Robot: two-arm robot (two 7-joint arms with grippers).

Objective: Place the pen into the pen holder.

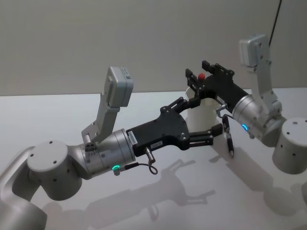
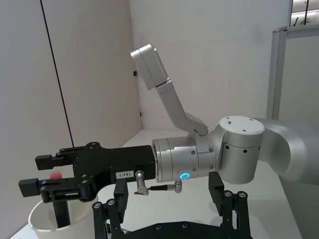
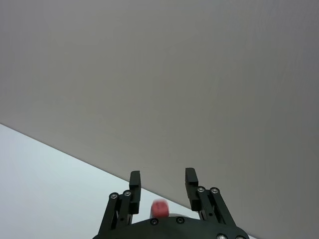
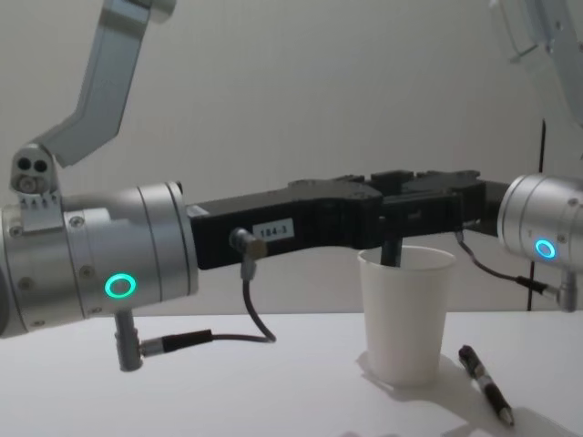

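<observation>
**The pen stood beneath the open right gripper**

We found its red end between that gripper's spread fingers, touching neither, its barrel down inside the pen holder directly below. The left gripper hung open beside it.

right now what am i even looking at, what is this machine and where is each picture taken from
It is a robot with two arms, each ending in a two-fingered gripper. One picture looks down from its head, one forward from its chest, one from each wrist. On the table stands a cup with a pen upright in it, red end up. The right gripper hovers open over that pen, apparently not gripping it. The left gripper is open beside the cup. A second pen lies by the cup.
</observation>
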